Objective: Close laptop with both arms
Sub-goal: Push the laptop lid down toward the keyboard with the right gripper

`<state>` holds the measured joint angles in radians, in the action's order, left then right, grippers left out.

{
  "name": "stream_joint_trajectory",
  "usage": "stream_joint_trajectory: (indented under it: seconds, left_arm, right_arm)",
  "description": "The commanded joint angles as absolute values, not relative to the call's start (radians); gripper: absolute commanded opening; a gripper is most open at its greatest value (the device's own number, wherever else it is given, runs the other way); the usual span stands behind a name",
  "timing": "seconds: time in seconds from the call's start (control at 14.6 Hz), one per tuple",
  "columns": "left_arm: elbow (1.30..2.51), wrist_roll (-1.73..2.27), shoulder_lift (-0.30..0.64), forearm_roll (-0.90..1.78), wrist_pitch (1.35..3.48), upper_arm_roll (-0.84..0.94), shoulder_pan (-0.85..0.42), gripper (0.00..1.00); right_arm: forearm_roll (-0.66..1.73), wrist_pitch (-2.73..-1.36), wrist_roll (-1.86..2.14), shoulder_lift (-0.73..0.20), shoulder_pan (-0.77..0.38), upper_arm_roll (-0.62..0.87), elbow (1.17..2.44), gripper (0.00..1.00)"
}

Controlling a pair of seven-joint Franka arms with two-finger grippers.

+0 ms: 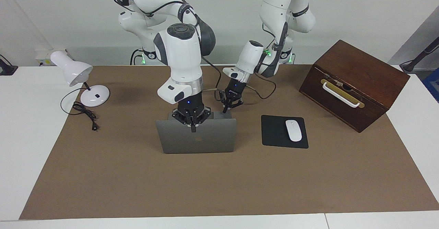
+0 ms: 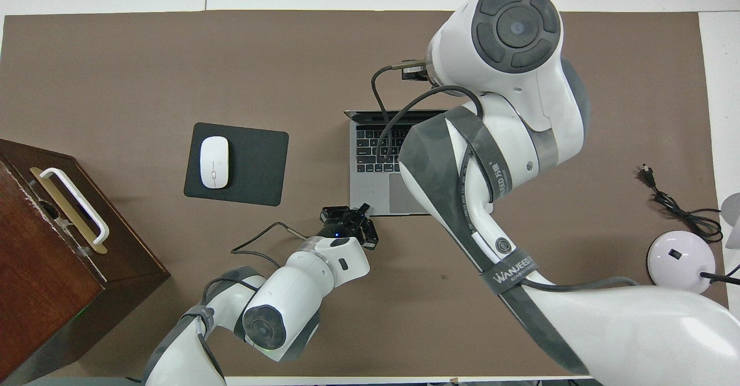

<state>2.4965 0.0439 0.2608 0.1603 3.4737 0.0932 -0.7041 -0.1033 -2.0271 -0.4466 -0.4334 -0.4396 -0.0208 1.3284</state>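
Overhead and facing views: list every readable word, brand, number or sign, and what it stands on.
"WANJEED" plus two characters too small to read: on the grey strap around the right arm.
Printing on the second strap higher on that arm: too small to read.
Apple logo, no words: on the laptop lid.
Keyboard legends: too small to read.
Nothing else legible.
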Motion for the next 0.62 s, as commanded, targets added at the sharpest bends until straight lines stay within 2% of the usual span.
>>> stream_joint_trajectory:
  seconds: [0.0, 0.55]
  left_arm:
    - [2.49, 0.023, 0.281, 0.179, 3.501, 0.077, -0.726, 0.0]
    - [2.497, -0.035, 0.291, 0.176, 3.502, 0.075, -0.71, 0.0]
  right_arm:
    - [-0.101, -2.02, -0.462, -0.439, -0.434, -0.015, 1.318, 0.0]
    - [-0.086, -2.017, -0.451, -0.439, -0.413, -0.015, 1.338, 0.0]
